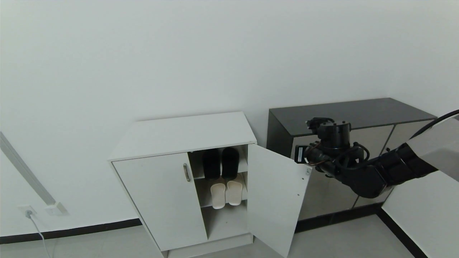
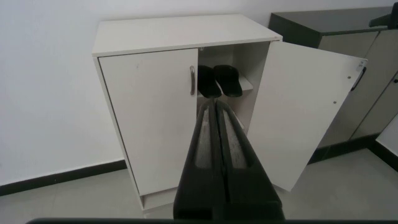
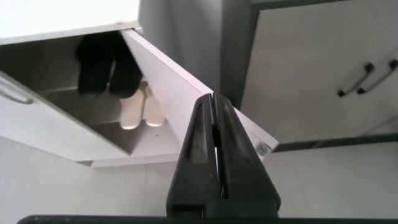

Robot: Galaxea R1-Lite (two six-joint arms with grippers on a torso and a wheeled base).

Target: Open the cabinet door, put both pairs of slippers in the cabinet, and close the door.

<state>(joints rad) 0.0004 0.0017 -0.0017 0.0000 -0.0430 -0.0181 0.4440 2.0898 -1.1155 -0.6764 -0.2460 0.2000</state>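
Observation:
The white cabinet (image 1: 179,136) stands against the wall with its right door (image 1: 276,193) swung open. A pair of black slippers (image 1: 220,163) sits on the upper shelf, and a pair of white slippers (image 1: 226,193) on the shelf below. My right gripper (image 1: 300,154) is shut and empty, right by the top outer edge of the open door; I cannot tell if it touches. In the right wrist view the right gripper (image 3: 212,99) points at the door (image 3: 186,93). My left gripper (image 2: 211,104) is shut and empty, facing the cabinet (image 2: 149,93) from a distance.
The cabinet's left door (image 1: 161,200) is closed, with a metal handle (image 1: 186,172). A dark sideboard (image 1: 351,114) stands just right of the open door, behind my right arm. A wall socket with a cable (image 1: 28,212) is at the lower left. Bare floor lies in front.

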